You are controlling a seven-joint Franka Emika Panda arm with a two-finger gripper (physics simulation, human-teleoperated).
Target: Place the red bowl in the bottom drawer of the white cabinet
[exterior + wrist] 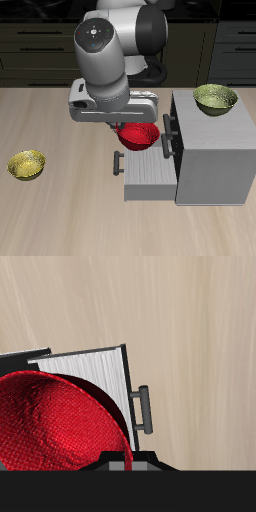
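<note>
holding red bowl (pixel 138 136) above open bottom drawer (pixel 148 176), gripper (pixel 128 127) clamped.

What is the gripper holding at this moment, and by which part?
The gripper holds the red bowl by its rim, above the open bottom drawer of the white cabinet. The wrist view shows the rim meeting the gripper; the fingertips show at the bottom edge, on either side of it.

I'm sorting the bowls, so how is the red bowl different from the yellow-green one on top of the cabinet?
The red bowl is bright red and hangs at the gripper over the open bottom drawer; the yellow-green bowl rests on the white cabinet, untouched. Both are small, round and similar in size.
</note>
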